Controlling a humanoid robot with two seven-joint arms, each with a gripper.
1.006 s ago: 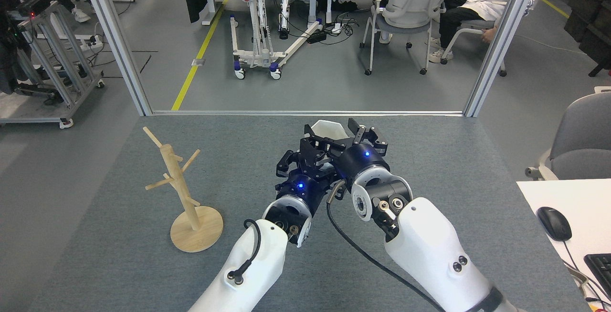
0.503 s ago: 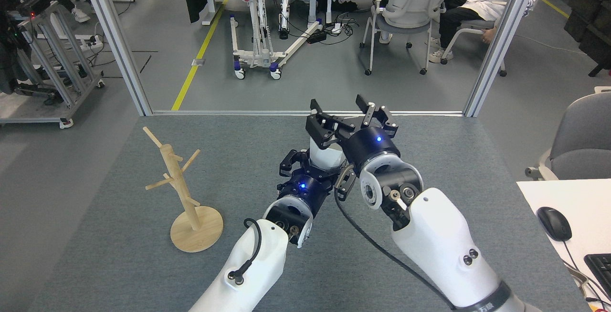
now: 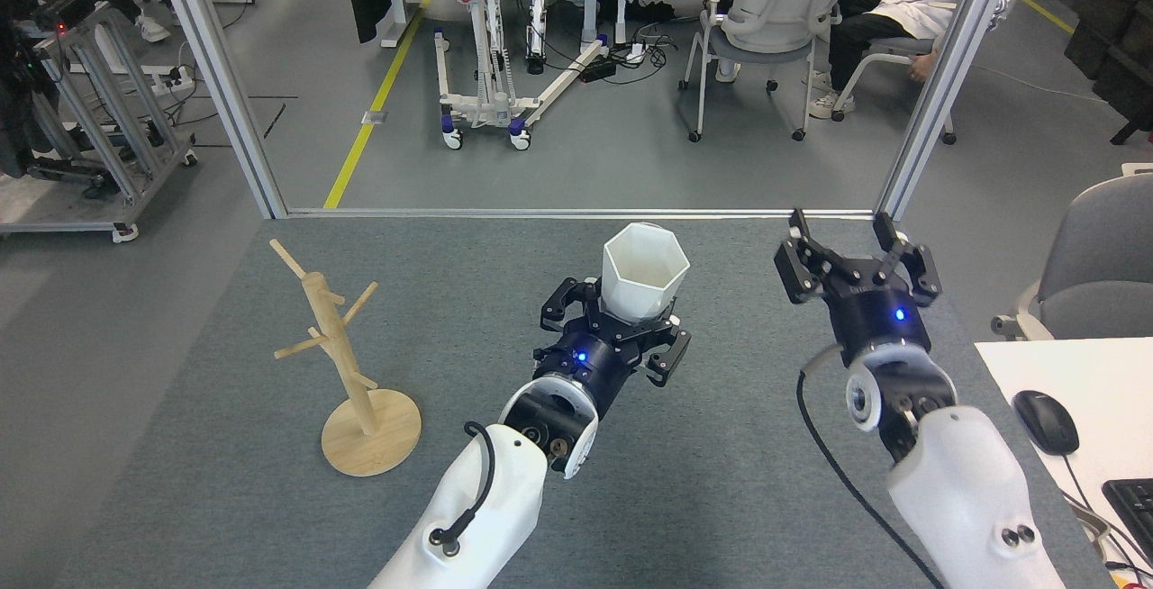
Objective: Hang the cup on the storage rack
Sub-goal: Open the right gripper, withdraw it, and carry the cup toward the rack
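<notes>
In the head view you've got the cup (image 3: 645, 283) sitting upright in your left gripper (image 3: 621, 323), hexagonal rim facing up, the black fingers clamped around its lower body near the middle of the grey table (image 3: 225, 517). I can't make out the handle from here. Your right gripper (image 3: 854, 251) is off to the right, well apart from the cup, with its fingers spread wide and nothing between them. The wooden rack (image 3: 347, 364) stands upright on its round base over on the left side of the table, well apart from both grippers, with bare pegs. Beyond the table edge there's a grey chair (image 3: 775, 26) on the floor.
</notes>
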